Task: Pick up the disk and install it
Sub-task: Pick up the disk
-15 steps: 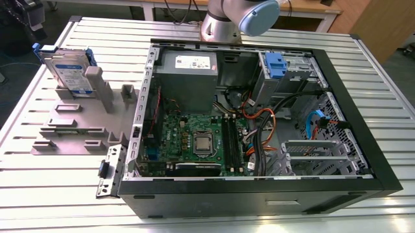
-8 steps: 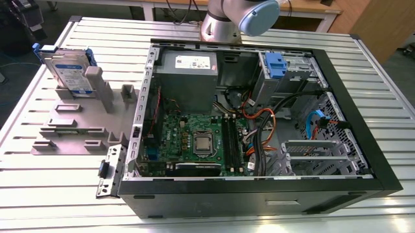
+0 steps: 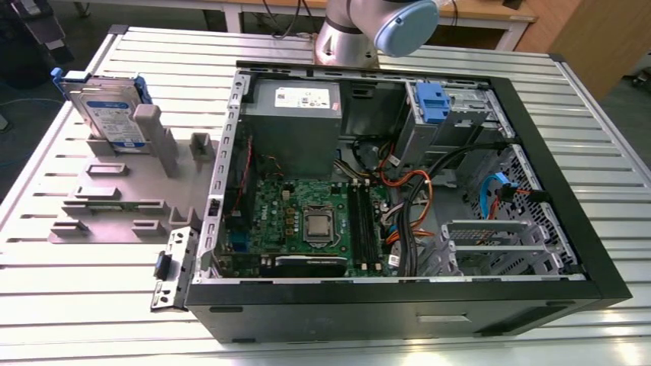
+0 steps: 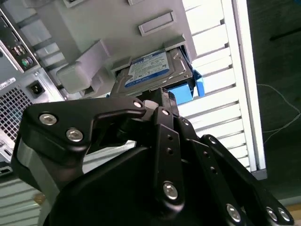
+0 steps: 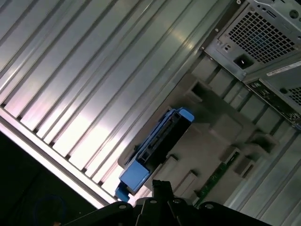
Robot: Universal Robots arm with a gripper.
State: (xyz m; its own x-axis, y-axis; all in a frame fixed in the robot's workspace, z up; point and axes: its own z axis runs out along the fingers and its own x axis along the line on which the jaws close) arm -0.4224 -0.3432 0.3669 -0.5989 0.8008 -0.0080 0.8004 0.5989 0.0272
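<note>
The disk (image 3: 107, 114) stands on edge in a grey slotted holder (image 3: 112, 206) on the table, at the exterior view's left of the open computer case (image 3: 407, 301). It is silver with a white-and-blue label and blue side rails. In both wrist views the disk (image 4: 150, 68) (image 5: 155, 146) lies beyond my gripper's tip, with a gap between them. My gripper (image 4: 157, 104) (image 5: 160, 184) has its black fingers drawn together and nothing between them.
The robot arm (image 3: 371, 27) rises behind the case. Inside the case are a motherboard (image 3: 305, 221), a grey power supply box (image 3: 295, 122), cable bundles and a drive bay with a blue latch (image 3: 432, 103). The slatted metal table (image 3: 81, 297) surrounds everything.
</note>
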